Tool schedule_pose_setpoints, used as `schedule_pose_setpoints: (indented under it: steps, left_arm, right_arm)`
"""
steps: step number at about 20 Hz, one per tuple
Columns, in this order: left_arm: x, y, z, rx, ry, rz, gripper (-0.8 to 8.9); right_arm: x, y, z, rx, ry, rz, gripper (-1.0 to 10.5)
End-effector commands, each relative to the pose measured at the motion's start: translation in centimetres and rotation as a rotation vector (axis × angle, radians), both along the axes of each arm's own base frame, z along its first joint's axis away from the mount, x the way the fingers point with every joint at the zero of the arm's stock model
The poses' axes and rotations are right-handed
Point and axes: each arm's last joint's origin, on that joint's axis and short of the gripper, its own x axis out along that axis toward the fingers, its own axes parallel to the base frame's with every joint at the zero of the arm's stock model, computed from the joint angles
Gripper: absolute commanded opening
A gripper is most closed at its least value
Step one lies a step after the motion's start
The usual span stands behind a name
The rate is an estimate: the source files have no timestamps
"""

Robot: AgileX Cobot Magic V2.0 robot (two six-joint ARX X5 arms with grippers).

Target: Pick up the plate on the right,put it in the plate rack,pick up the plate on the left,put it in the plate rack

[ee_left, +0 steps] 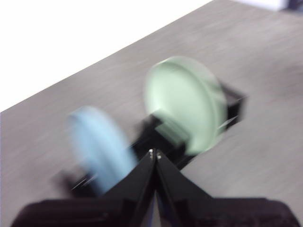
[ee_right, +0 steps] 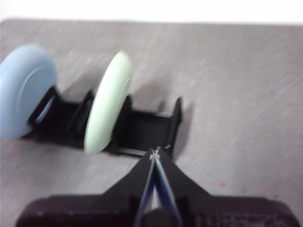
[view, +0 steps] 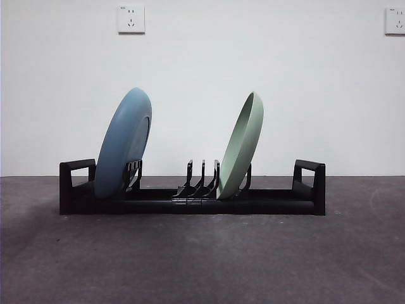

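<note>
The black plate rack point(view: 190, 201) lies across the table with a loop handle at each end. A blue plate point(view: 124, 143) stands tilted in its left slots and a pale green plate point(view: 241, 145) stands tilted right of the middle prongs. My left gripper point(ee_left: 155, 153) is shut and holds nothing, raised off the rack point(ee_left: 158, 135) with the blue plate point(ee_left: 97, 146) and green plate point(ee_left: 184, 106) beyond its tips. My right gripper point(ee_right: 155, 152) is shut and holds nothing, hovering near the rack's point(ee_right: 142, 130) right end, apart from the green plate point(ee_right: 108, 101) and blue plate point(ee_right: 26, 90).
The dark grey table point(view: 202, 259) stretches in front of the rack. A white wall with two sockets point(view: 131, 19) stands behind. Neither arm shows in the front view.
</note>
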Motion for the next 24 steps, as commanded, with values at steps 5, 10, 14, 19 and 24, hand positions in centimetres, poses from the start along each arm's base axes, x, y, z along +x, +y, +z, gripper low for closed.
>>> schedule_pose_setpoints:
  steps: [5,10,14,19,24]
  left_arm:
    - [-4.2,5.3,-6.0,-0.007,-0.005,0.171,-0.08]
    - [-7.0,6.7,-9.4,-0.083,-0.049,0.201,-0.06]
    - [-7.0,6.8,-9.5,-0.076,-0.039,0.201,-0.03]
    - [-6.7,6.6,-9.6,-0.068,-0.024,0.202,-0.03]
    - [-7.0,6.8,-9.5,-0.047,-0.043,0.206,-0.03]
  right_arm:
    - [-2.8,-0.7,-7.5,0.062,-0.05,-0.031,-0.1]
    - [-3.6,-1.0,-10.1,0.065,0.012,-0.067,0.0]
    - [-3.6,-1.0,-10.1,0.063,0.013,-0.067,0.0]
    - [-3.6,-1.0,-10.1,0.063,0.014,-0.067,0.0]
    - [-3.6,-1.0,-10.1,0.063,0.014,-0.067,0.0]
